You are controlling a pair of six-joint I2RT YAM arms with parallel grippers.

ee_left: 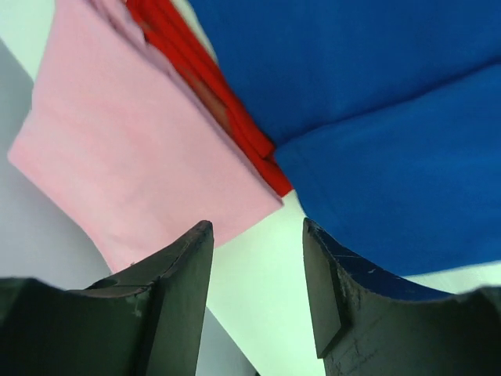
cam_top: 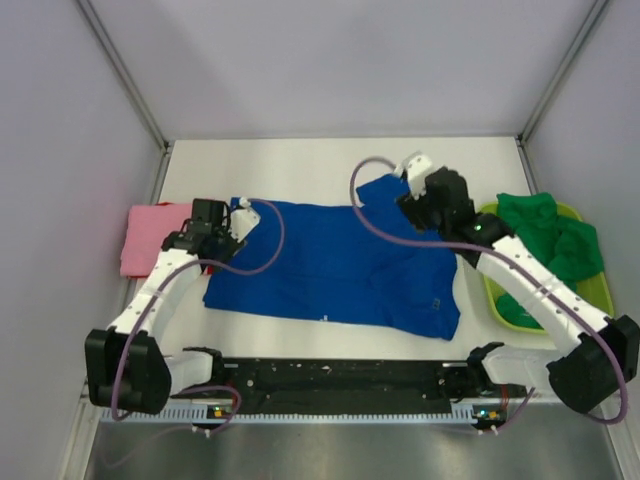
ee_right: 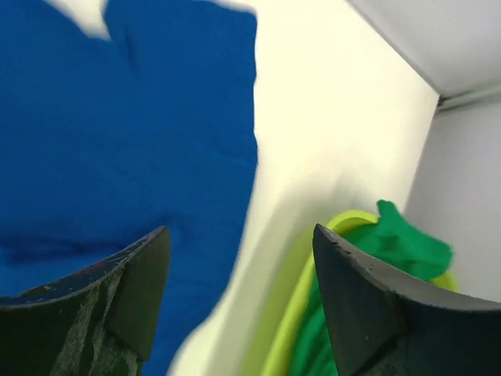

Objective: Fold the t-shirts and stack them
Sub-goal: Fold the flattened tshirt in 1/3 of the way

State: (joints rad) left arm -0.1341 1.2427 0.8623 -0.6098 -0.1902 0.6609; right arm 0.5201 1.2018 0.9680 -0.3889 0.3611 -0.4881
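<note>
A: Biggest first. The desk (cam_top: 300, 165)?
B: White, with walls on three sides. Both arms are bolted at its near edge.

A: The blue t-shirt (cam_top: 340, 265)?
B: Royal blue, spread flat across the middle of the desk, long side running left to right, with a few creases. Its near right corner lies closest to the near edge.

A: Arms?
B: The left arm (cam_top: 160, 290) reaches from the near left corner up to the shirt's far left corner. The right arm (cam_top: 530, 280) reaches from the near right corner up to the shirt's far right corner.

A: The basket (cam_top: 598, 300)?
B: Lime-green plastic, at the right edge of the desk, just beside the blue shirt.

A: What's in it?
B: The green t-shirts (cam_top: 545, 225), heaped and spilling over the far rim. I can't tell how many.

A: The pink t-shirt (cam_top: 150, 235)?
B: Folded, at the left edge against the wall, just beside the blue one. A red cloth (ee_left: 243, 133) shows along its side facing the blue shirt. It looks to be under the pink. I can't tell what it is.

A: Grips?
B: The left jaws stand apart with nothing between them, over the bare strip of desk between pink and blue. The right jaws also stand apart and hold nothing, over bare desk between the blue shirt's edge and the basket.
</note>
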